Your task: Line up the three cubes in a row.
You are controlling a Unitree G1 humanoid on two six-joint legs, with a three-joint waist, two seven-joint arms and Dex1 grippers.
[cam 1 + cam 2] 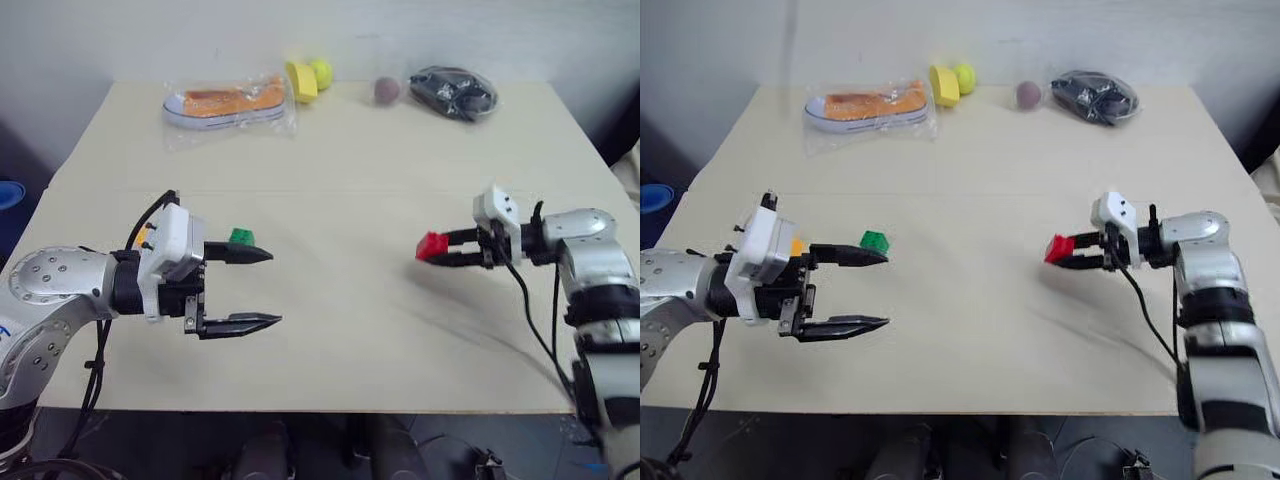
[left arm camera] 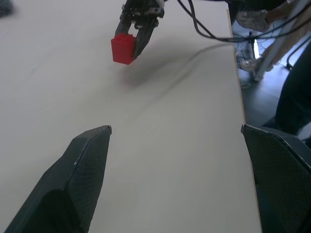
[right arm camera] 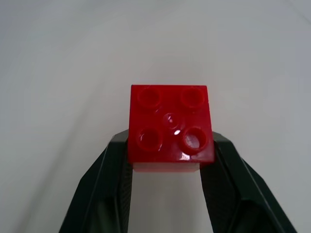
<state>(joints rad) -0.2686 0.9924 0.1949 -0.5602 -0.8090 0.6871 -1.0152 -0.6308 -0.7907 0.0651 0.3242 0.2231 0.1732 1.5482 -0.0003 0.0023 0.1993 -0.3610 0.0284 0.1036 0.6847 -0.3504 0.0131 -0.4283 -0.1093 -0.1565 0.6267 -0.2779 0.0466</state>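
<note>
Right end effector [image 1: 437, 252] is clamped on the red studded brick [image 1: 431, 245], held clear of the counter [image 1: 340, 160]; left end effector [image 1: 872, 290] stands wide open and empty, just beside the green brick [image 1: 875, 241] and orange-yellow brick [image 1: 797, 245]. Judged light, rigid and smooth-sided, the bricks are best pinched across opposite flat walls below the studs.

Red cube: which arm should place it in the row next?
Right. The right gripper is shut on the red cube, lifted off the table. The left gripper is open and empty beside the green cube and orange-yellow cube.
</note>
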